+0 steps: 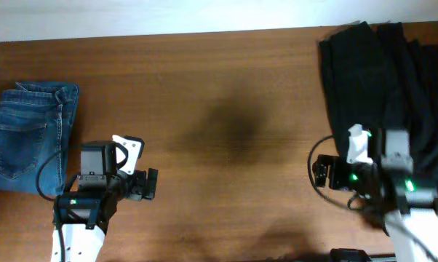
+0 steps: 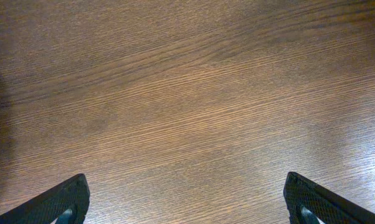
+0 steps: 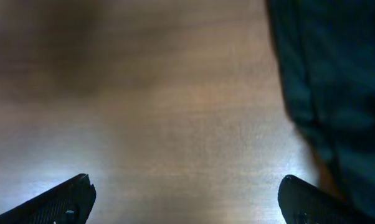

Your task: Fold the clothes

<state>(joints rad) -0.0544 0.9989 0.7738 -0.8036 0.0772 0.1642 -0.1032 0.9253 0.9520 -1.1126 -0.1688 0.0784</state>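
Overhead: left tool gapes wide; right tool likewise.

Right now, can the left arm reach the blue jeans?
Probably yes. The jeans lie close beside the left arm, with nothing between them. The left gripper is open and empty, but it points mostly down beside them, so it would have to shift sideways first.

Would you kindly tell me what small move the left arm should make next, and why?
Probably shift the left gripper sideways toward the jeans: its fingers stand open over the table, holding nothing, while the jeans lie close beside it, untouched.
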